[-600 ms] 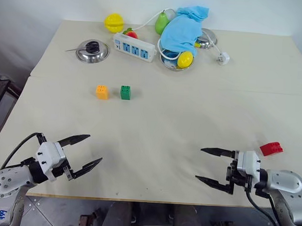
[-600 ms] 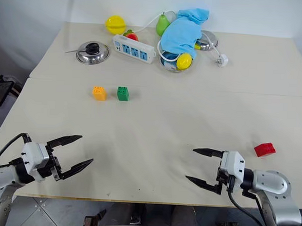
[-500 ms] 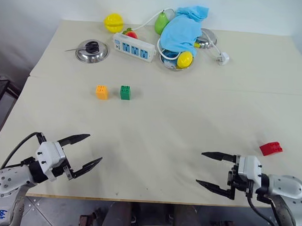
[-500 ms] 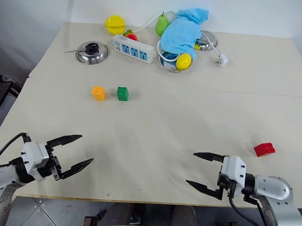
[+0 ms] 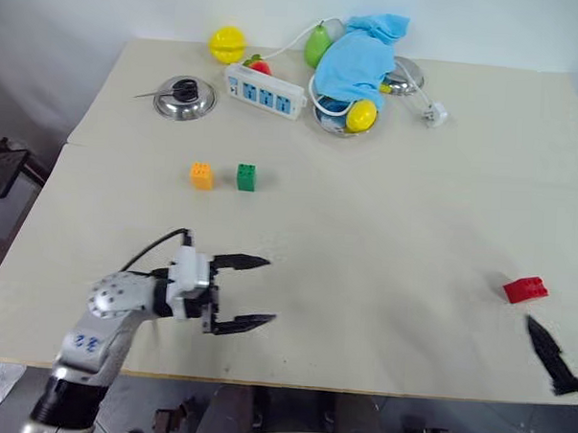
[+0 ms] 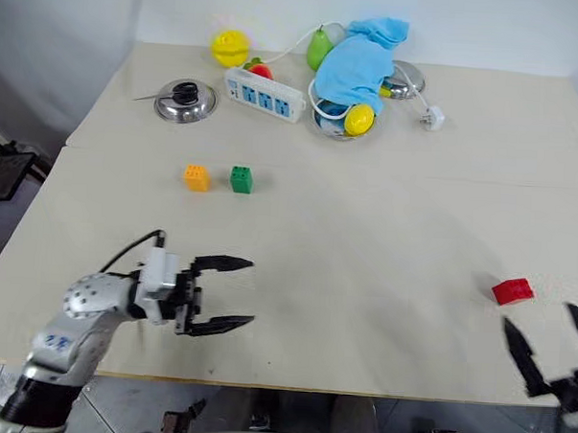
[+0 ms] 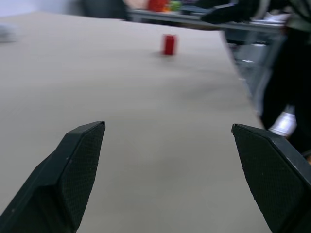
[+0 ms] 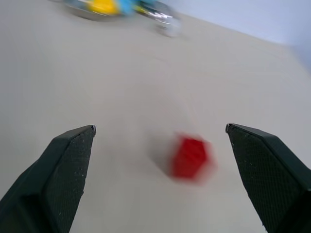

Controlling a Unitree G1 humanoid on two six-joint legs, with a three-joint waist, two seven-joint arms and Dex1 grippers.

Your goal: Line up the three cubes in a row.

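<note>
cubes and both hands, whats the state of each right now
orange cube: upright on the table, free, close beside the green one
green cube: upright on the table, free
red cube: alone near the table's right edge, tilted, ungripped
left hand: open, empty, above the table near its front edge
right hand: open, empty, short of the red cube

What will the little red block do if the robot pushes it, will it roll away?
Probably not. The red block has flat sides and lies on the flat table, so it should slide, not roll. It looks like small hard plastic, so likely light and stiff. It seems to lie tilted, so a nudge might tip it over.
</note>
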